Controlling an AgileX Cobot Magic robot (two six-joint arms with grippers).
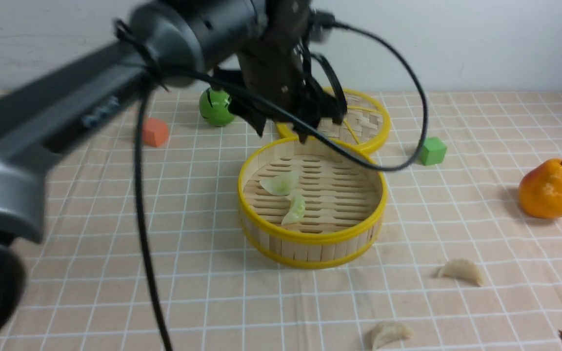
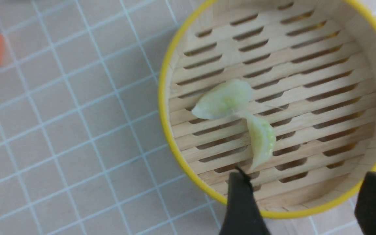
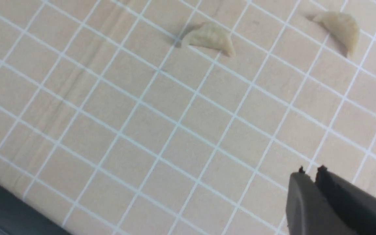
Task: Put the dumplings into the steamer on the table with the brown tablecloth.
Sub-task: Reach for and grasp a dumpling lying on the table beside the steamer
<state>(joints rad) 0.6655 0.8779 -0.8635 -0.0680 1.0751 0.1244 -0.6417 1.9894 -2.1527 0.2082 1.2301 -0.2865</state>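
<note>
The left arm point(image 1: 81, 112) is slanting in from the lower left of the front view up to the top centre, its wrist bending down so that the left gripper point(image 1: 305, 131) is hanging over the far rim of the steamer point(image 1: 310, 236), which is sitting mid-frame on the brown tablecloth point(image 1: 90, 273) with its lid point(image 1: 366, 122) lying flat just behind it. Two green dumplings are lying on the slatted floor in the left half of the steamer, tips touching: one point(image 1: 279, 184) is stretching its long axis roughly left to right, the other point(image 1: 294, 209) is running down towards the near wall. From the left wrist view the left gripper's fingers point(image 2: 240, 202) are standing well spread above the near rim, one tip just beside the lower green dumpling point(image 2: 261, 140) but gripping nothing. Two beige dumplings are waiting on the cloth at the lower right of the front view, one point(image 1: 461, 270) near the steamer and one point(image 1: 391, 334) at the bottom edge, both lying roughly left to right with curved backs up. The right gripper point(image 3: 310, 169) is hovering over bare cloth, its tips pressed together and empty, well apart from both beige pieces.
</note>
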